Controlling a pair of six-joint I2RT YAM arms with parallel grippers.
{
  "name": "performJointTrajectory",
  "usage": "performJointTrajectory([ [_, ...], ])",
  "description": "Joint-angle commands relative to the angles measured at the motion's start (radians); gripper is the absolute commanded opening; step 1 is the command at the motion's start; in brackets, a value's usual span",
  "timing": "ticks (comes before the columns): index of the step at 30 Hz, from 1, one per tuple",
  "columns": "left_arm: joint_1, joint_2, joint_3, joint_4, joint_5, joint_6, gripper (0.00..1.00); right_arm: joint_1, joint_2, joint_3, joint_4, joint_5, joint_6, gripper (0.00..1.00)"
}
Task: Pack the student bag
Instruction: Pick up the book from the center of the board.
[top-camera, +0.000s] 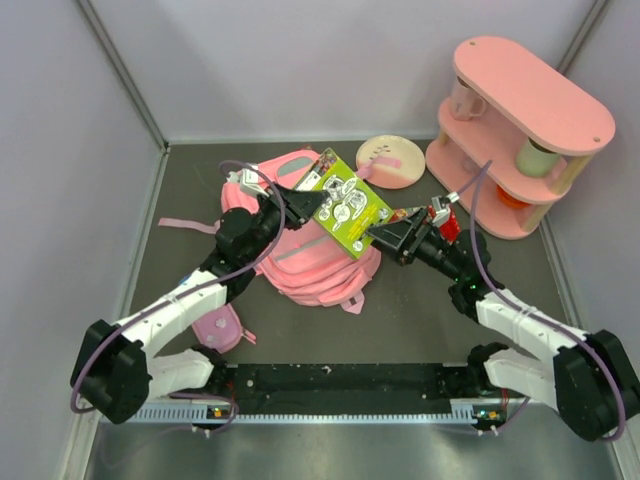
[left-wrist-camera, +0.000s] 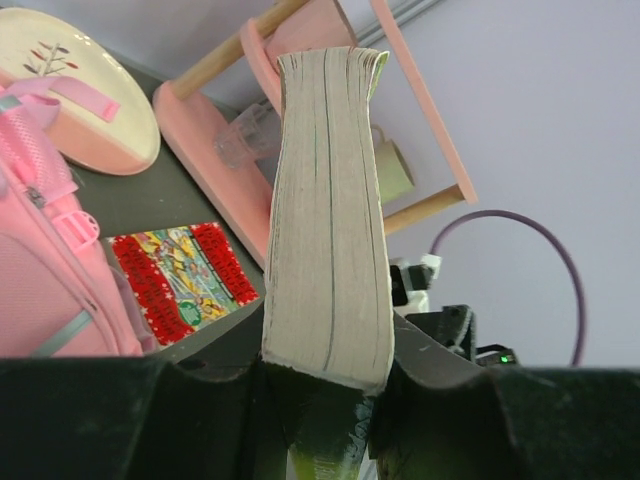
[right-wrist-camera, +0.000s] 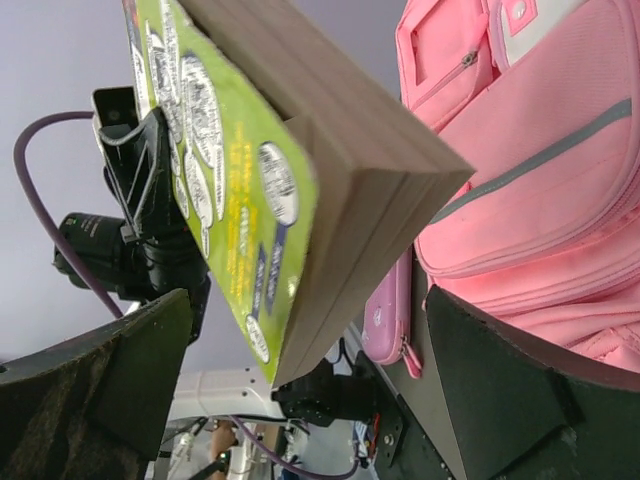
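The pink student bag (top-camera: 312, 262) lies flat in the middle of the table and also shows in the right wrist view (right-wrist-camera: 540, 170). A thick book with a green cover (top-camera: 348, 206) is held in the air above the bag's right side. My left gripper (top-camera: 303, 205) is shut on the book's left edge; the left wrist view shows the page block (left-wrist-camera: 328, 220) clamped between the fingers (left-wrist-camera: 450, 390). My right gripper (top-camera: 386, 238) is open around the book's lower right corner (right-wrist-camera: 330, 230), with gaps on both sides.
A small pink pouch (top-camera: 218, 330) lies by the left arm and shows in the right wrist view (right-wrist-camera: 385, 320). A red booklet (left-wrist-camera: 180, 275) lies right of the bag. A cream plate (top-camera: 390, 160) and a pink two-tier shelf (top-camera: 520, 130) stand at the back right.
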Motion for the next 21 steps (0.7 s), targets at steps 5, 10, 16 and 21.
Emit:
performJointTrajectory([
  [5,-0.002,0.012,-0.01,0.264,0.059,-0.122,0.0,0.027,0.087,0.008,0.299,0.016,0.051,0.99],
  [10,-0.001,0.095,-0.047,0.417,0.115,-0.207,0.0,0.028,0.165,0.013,0.463,0.002,0.092,0.97],
  [16,-0.002,0.121,-0.065,0.451,0.118,-0.227,0.0,0.027,0.219,0.001,0.627,0.002,0.151,0.53],
  [21,-0.002,0.09,-0.058,0.367,0.113,-0.17,0.0,0.027,0.184,-0.014,0.571,0.01,0.125,0.0],
])
